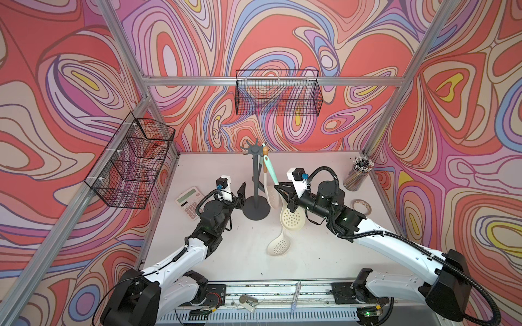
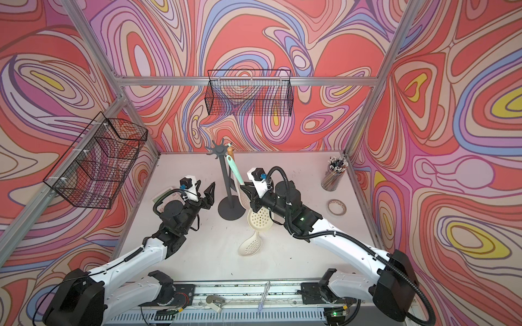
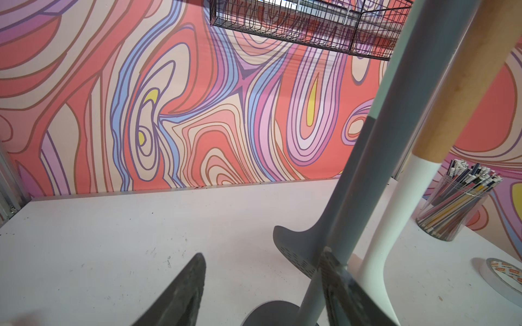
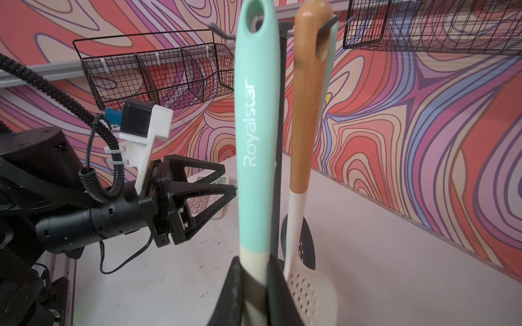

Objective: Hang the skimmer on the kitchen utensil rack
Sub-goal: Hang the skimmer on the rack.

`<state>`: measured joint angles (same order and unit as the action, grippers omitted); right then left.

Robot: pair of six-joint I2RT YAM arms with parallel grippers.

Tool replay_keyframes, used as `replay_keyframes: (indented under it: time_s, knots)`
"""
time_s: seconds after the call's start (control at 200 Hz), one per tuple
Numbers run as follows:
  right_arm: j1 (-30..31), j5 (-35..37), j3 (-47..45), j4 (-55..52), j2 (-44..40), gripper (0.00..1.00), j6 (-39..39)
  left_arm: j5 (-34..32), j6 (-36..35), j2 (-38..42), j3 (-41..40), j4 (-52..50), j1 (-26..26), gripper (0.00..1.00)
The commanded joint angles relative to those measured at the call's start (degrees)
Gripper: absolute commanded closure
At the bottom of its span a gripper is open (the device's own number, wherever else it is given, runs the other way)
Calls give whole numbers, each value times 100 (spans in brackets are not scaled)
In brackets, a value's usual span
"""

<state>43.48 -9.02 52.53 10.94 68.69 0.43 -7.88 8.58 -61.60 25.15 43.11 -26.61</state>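
Just left of the kitchen utensil rack (image 1: 255, 180), beside its pole, the left gripper (image 2: 206, 187) hovers half-spread and empty, probably to steady the stand. Just right of the pole, the right gripper (image 4: 254, 271) pinches the skimmer (image 1: 271, 172) at its neck, handle upward, so its eyelet reaches the crown's hooks. Whether it has caught, I cannot tell.

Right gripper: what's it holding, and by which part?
Right gripper pinches the mint-handled skimmer low on its handle, where mint meets cream. Left gripper is open, holding nothing.
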Motion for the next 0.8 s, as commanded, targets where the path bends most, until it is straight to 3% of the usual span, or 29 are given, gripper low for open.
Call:
replay_keyframes:
  time_s: [0.0, 0.796]
  knots:
    - [17, 8, 213, 163, 19, 100, -124, 72, 70, -27, 122, 159, 40, 34]
    - [-81, -429, 431, 160, 559, 100, 12, 94, 91, 26, 25, 211, 42, 34]
